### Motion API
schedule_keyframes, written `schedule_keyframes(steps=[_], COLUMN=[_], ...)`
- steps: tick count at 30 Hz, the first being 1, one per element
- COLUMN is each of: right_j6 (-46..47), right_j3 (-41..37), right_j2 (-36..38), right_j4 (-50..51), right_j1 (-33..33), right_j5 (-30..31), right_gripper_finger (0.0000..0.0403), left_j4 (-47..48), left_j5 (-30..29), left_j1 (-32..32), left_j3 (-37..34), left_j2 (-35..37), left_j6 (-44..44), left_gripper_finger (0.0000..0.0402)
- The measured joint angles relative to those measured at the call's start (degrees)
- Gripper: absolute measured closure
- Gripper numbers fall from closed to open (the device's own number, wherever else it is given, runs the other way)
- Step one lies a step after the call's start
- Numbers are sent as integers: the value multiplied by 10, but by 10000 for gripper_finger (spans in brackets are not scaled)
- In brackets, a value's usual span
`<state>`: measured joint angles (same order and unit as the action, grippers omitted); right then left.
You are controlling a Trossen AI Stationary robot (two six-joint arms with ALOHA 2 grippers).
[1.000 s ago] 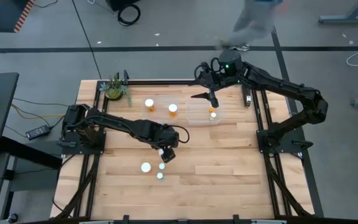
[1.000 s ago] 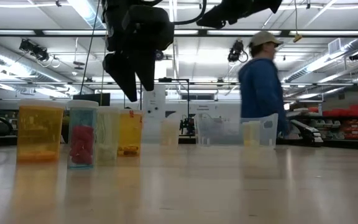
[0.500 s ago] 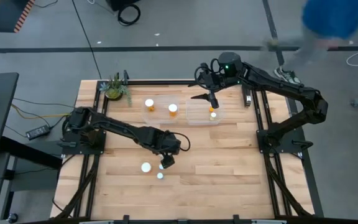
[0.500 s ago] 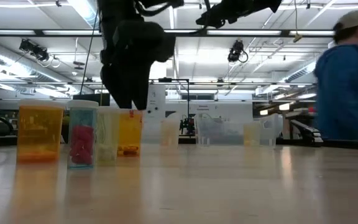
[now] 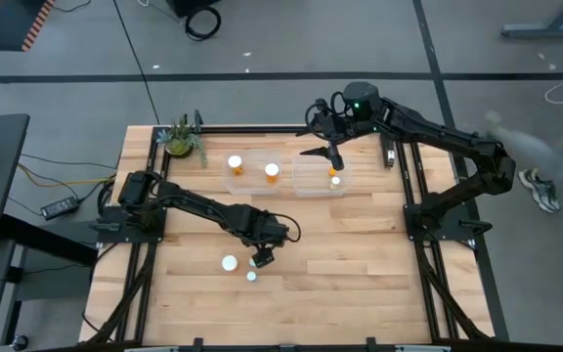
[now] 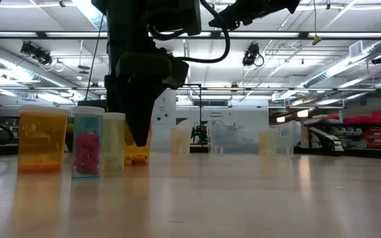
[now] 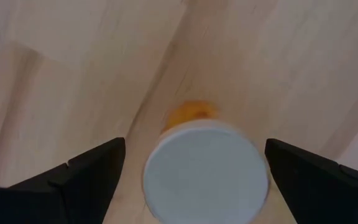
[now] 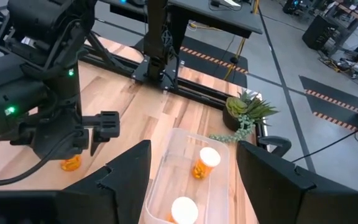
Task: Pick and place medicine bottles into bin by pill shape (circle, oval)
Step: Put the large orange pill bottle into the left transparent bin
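Note:
My left gripper points straight down, open, over a medicine bottle with a white cap and amber body that stands upright on the table. Its two fingers flank the cap with a gap on each side. In the low view the gripper hides most of that bottle. Three more bottles stand in a row beside it. My right gripper hangs open above the right clear bin, which holds two bottles.
The left clear bin holds two bottles. Two white caps show on the table near the left gripper. A small potted plant stands at the far left corner. The table's near right part is bare wood.
My left gripper has come down and a little toward the table's near edge, so its open fingers now stand on either side of the bottle's cap. The bottles have not moved. A person has walked past behind the table, from left to right.

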<state>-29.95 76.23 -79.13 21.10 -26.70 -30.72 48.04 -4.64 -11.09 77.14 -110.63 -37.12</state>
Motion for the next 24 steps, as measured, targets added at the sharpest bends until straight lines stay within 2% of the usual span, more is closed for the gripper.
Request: schedule_keyframes(steps=[6, 24], right_j6=[1, 1], right_j3=[0, 0], right_j2=[0, 0], right_j4=[0, 0], right_j1=[0, 0], right_j5=[0, 0], right_gripper_finger=[158, 158], left_j4=[-1, 1], left_j5=[0, 0], left_j1=[0, 0], left_j3=[0, 0], left_j2=[0, 0], left_j6=[3, 10], left_gripper_finger=[21, 137])
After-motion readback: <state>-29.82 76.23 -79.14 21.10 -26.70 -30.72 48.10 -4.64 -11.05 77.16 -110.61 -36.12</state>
